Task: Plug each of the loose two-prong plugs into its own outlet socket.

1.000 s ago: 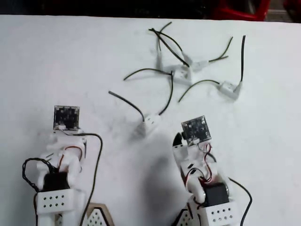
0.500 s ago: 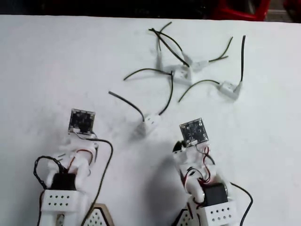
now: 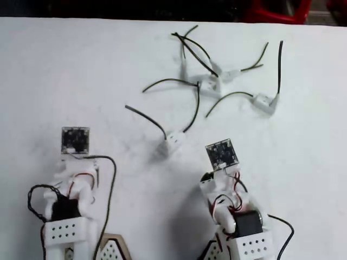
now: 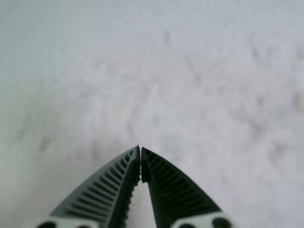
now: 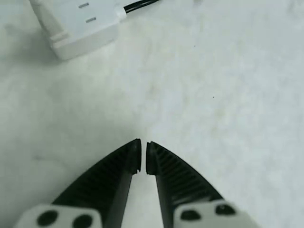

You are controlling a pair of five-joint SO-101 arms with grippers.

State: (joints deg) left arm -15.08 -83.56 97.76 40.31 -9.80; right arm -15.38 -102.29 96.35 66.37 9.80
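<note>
Seen pinched shut, empty: right gripper [image 5: 142,159], left gripper [image 4: 140,164]. Near right gripper, not touching, outlet socket [image 5: 78,23] laid mid worktop [image 3: 54,65]: white block, two slots, black cord. Further out, plugs [image 3: 217,84] clustered toward far edge.

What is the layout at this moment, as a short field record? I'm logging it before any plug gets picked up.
left gripper: shut, empty, above bare table
right gripper: shut, empty, apart from nearest socket
nearest socket: white, two slots visible, black cable, lying free
other pieces: white, black-wired, tangled farther back
</note>
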